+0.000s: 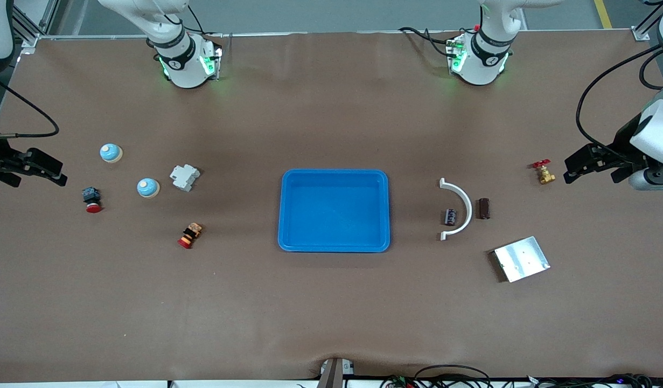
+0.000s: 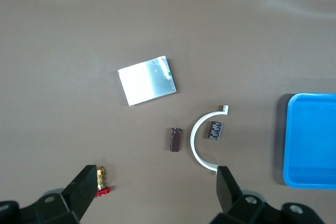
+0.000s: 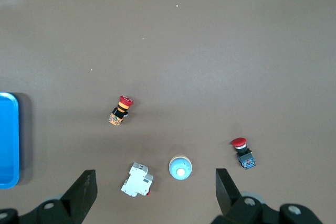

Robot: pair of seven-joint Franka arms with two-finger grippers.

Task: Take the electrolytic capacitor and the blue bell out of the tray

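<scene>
— What lies around the tray (image 1: 334,175)?
— A capacitor (image 1: 449,216) inside a white arc (image 1: 460,207) at three o'clock; two blue bells (image 1: 147,187) at nine. Tray holds nothing.
— Grippers?
— Left gripper (image 1: 590,164) and right gripper (image 1: 32,168) wait at the table ends, fingers wide

The brown table (image 1: 331,312) carries a blue tray (image 1: 334,245), two bells (image 1: 111,153), and small parts.

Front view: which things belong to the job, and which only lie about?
Job: tray, empty; two blue bells; two capacitors beside the white arc.
Lying about: white arc, metal plate, brass valve, breaker, two red push buttons.
</scene>
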